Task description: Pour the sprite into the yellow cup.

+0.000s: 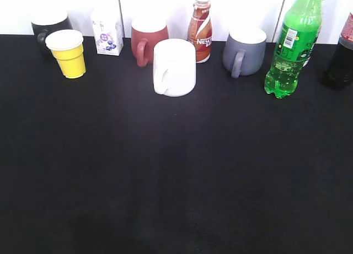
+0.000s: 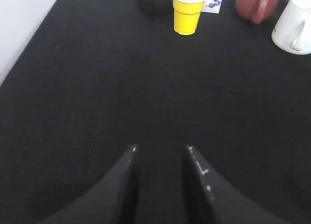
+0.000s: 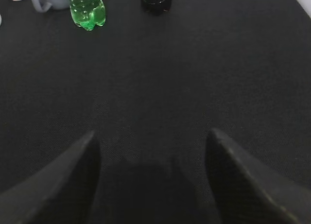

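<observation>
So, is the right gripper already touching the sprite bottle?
Apart. The right wrist view shows the right gripper open at the bottom of the picture, with a wide stretch of bare black table between it and the sprite standing at the far edge.

Bright, even light; white wall [image 1: 154, 6] overexposed, wrist views soft, shadows faint

Black cloth table [image 1: 176, 177] carries cups, mugs, carton and bottles along its back edge.

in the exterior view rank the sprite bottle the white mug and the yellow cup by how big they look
1. sprite bottle, tallest, its top cut off by the frame edge.
2. white mug, though it stands nearer the camera, which flatters it.
3. yellow cup, clearly smallest.
</observation>
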`<control>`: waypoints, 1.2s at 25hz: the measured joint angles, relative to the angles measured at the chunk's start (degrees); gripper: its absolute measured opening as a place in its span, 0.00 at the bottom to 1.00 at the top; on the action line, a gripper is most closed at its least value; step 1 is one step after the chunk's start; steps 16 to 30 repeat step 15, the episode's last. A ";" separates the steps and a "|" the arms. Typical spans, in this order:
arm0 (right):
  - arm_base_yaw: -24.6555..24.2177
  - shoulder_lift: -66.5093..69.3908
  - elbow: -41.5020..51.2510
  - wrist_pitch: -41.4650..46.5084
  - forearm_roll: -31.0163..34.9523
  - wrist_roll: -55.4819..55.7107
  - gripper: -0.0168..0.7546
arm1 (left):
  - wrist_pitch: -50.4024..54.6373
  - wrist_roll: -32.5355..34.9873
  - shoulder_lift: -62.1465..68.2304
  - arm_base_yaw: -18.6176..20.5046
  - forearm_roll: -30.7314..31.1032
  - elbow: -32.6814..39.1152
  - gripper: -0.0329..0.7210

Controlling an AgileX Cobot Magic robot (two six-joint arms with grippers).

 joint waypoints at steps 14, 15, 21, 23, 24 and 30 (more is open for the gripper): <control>0.00 0.00 0.00 0.00 0.00 0.00 0.69 | 0.00 0.00 0.00 0.00 0.00 0.00 0.35; 0.00 0.00 0.00 0.00 0.00 0.00 0.69 | 0.00 0.00 0.00 0.00 0.00 0.00 0.35; 0.00 0.00 0.00 0.00 0.00 0.00 0.69 | 0.00 0.00 0.00 0.00 0.00 0.00 0.35; 0.00 0.00 0.00 0.00 0.00 0.00 0.69 | 0.00 0.00 0.00 0.00 0.00 0.00 0.35; 0.00 0.00 0.00 0.00 0.00 0.00 0.69 | 0.00 0.00 0.00 0.00 0.00 0.00 0.35; 0.00 0.00 0.00 0.00 0.00 0.00 0.69 | 0.00 0.00 0.00 0.00 0.00 0.00 0.35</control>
